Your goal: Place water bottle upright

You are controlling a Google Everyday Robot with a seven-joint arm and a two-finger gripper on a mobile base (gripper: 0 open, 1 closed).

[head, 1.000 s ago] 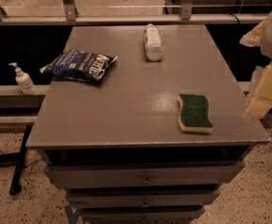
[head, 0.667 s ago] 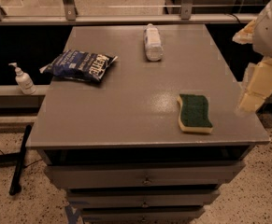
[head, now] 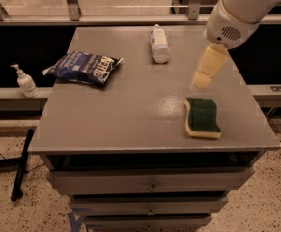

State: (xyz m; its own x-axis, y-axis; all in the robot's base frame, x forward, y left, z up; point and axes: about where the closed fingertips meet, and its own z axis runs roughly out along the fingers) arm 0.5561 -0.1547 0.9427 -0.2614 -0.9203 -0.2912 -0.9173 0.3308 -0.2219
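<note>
Clear plastic with a white cap, the water bottle [head: 160, 43] lies flat on its side near the far edge of the grey desk [head: 130, 115], about midway between the far corners. Its long axis runs from the far edge toward the near one, with the cap pointing away from me. The cream-coloured gripper [head: 201, 82] hangs off the white arm over the right half of the desk, above the surface and touching nothing. I cannot tell from here whether it is spread or pressed together. The bottle sits to its left and further back, well apart. A green sponge [head: 203, 117] lies just in front of the gripper toward the near right corner, and a dark blue chip bag [head: 84, 67] lies toward the left edge. I reckon the gripper must travel back and left, then come across the bottle's length.
</note>
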